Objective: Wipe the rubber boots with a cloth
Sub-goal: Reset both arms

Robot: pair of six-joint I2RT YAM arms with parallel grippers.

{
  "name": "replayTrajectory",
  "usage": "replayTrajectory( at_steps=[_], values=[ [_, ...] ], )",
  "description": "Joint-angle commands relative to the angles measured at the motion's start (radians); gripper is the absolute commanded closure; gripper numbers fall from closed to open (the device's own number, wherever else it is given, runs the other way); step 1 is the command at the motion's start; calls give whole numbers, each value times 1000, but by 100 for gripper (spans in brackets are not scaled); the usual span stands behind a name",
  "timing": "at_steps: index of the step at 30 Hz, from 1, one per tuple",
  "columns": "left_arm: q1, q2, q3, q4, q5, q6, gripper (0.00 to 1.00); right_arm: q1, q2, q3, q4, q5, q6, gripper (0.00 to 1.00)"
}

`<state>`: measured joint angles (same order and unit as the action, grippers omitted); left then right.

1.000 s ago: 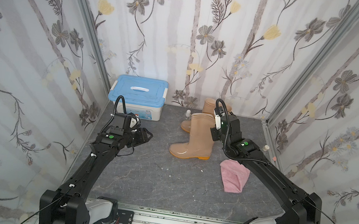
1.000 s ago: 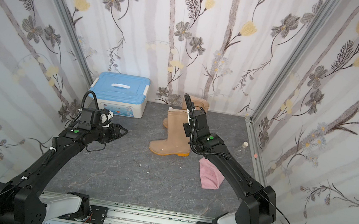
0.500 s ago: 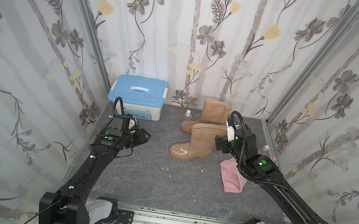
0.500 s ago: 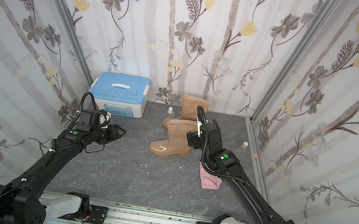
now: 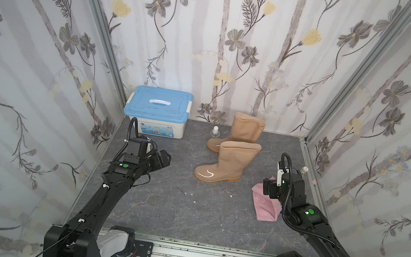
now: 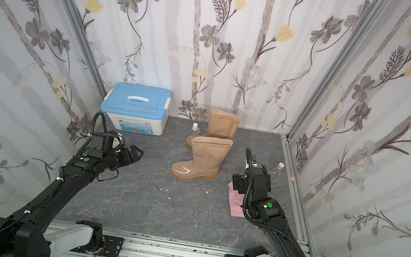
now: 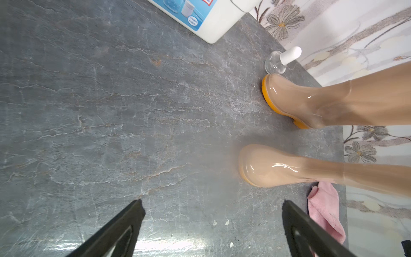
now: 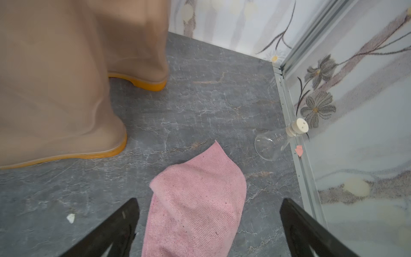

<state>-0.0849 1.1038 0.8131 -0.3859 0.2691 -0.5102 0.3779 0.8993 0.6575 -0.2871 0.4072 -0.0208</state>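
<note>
Since the cloth (image 8: 195,200) is a thin, limp square of pink terry lying rumpled on the grey stone-patterned surface (image 5: 172,207), it should weigh next to nothing and fold wherever it is pinched. A bunched edge or the raised fold looks like the best place to take hold, pressing down to the surface to catch the pile. In both top views it lies right of centre, to the lower right of the boots (image 5: 234,153) and apart from them.

The right fingers (image 8: 298,222) stand wide open just above it and hold nothing; the right wrist view shows the cloth between them. The left fingers (image 7: 131,218) are also spread wide and empty, over bare surface left of centre in a top view.

Both boots stand upright mid-frame, toes pointing left, one behind the other. They are glossy tan rubber with orange soles, smooth and probably slippery. The shafts look hollow and flexible, so a push high up could tip one over. A clear glass flask (image 8: 270,144) near the cloth looks fragile.
</note>
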Motion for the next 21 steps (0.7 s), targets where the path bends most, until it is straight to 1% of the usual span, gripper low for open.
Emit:
replayTrajectory(
  at_steps=[1,3,4,6,9,14,17,21],
  values=[
    [1,-5,-7,19,-101,-4,0,-73,18,-103,279,-93,-18,0],
    [0,-14,-21,22,-151,-9,0,-124,77,-166,418,-115,-28,0],
    [-1,-19,-29,25,-179,-10,0,-131,105,-194,491,-113,-45,0],
    [-10,-37,-49,39,-242,-13,0,-135,177,-257,678,-130,-106,0],
    [-30,-78,-105,104,-337,-10,0,-134,290,-305,877,-138,-158,0],
    [-58,-167,-246,251,-520,52,0,-134,436,-357,1126,-155,-193,0],
    [-61,-207,-331,363,-588,99,0,-133,486,-368,1202,-148,-193,0],
    [-61,-238,-426,522,-670,189,0,-148,478,-360,1178,-166,-179,0]
  ],
)
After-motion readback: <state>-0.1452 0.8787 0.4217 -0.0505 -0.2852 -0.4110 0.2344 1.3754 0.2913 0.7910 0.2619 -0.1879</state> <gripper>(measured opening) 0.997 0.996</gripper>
